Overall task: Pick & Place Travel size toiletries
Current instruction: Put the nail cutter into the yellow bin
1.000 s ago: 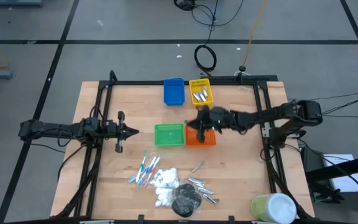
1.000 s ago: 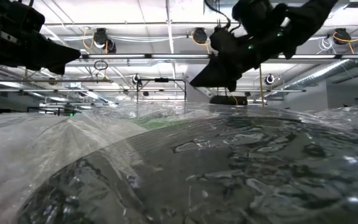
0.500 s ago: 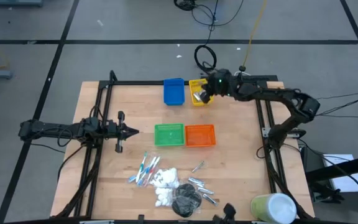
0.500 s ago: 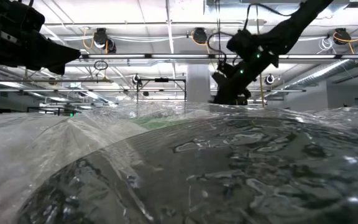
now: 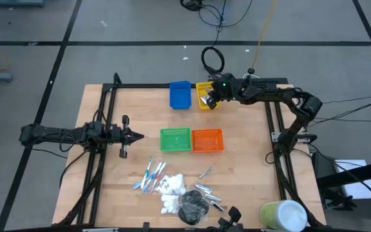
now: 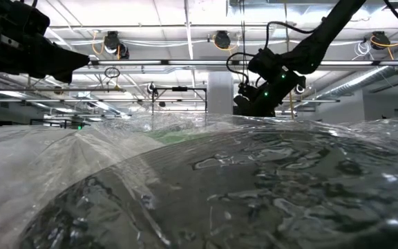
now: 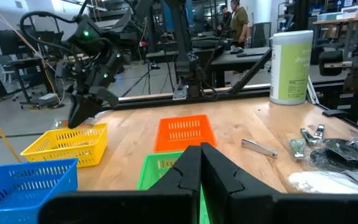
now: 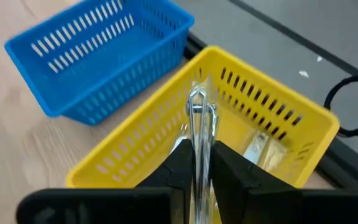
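Over the yellow bin (image 8: 272, 134), delivery pending
Right gripper (image 8: 197, 152) pinched a silvery nail clipper upright, ready for dropping; left gripper (image 7: 201, 163) waited, pressed together.

Four bins on table (image 5: 243, 174): two at far edge side by side, two more nearer middle, also side by side. Right gripper (image 5: 210, 96) above far right bin (image 5: 206, 95), nail clipper between its fingers, more nail clippers inside bin. Left gripper (image 5: 136, 135) left of middle bins. Toiletries pile (image 5: 179, 190) at near edge; cylinder (image 5: 282, 216) at near right corner.
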Robot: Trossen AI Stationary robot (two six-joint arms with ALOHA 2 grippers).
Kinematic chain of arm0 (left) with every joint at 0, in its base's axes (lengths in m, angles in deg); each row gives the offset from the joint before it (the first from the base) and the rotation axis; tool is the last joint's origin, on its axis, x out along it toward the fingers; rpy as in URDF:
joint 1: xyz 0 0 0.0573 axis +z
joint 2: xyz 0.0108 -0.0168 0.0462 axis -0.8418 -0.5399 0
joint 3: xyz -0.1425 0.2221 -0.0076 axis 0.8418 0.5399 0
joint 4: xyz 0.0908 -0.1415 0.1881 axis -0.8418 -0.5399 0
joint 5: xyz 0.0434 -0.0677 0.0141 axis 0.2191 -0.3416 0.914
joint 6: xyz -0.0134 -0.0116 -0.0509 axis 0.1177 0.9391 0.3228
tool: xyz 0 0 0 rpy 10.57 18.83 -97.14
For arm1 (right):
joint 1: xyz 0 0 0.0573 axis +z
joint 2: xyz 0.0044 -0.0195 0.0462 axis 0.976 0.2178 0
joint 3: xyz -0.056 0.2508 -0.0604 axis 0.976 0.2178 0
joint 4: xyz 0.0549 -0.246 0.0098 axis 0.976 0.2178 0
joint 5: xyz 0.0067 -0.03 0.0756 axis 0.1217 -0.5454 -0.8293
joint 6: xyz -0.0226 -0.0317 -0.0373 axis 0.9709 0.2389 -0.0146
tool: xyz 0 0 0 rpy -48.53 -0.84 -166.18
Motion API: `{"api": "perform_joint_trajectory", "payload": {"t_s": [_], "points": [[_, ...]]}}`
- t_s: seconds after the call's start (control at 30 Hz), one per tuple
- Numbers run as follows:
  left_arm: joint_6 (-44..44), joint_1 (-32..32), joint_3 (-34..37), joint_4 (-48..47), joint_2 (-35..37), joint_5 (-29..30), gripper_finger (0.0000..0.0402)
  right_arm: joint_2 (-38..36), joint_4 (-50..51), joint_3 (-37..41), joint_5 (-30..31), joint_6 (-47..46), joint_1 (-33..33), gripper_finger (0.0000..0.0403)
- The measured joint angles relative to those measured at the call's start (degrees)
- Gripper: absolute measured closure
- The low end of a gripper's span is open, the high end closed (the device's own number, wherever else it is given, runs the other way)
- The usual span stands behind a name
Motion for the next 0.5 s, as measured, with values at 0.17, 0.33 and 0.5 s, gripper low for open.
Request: {"api": "perform_joint_trajectory", "payload": {"t_s": [0.17,0.33,0.5], "points": [[0.0,0.0,0.0,0.0,0.0,0.0,0.0396,-0.5,-1.0,0.0,0.0,-0.2,0.3,0.0334],[0.0,0.0,0.0,0.0,0.0,0.0,0.0396,-0.4,-0.8,0.0,0.0,0.0,0.3,0.0291],[0.0,0.0,0.0,0.0,0.0,0.0,0.0396,-0.5,-1.1,0.0,0.0,0.0,0.3,0.0252]]}}
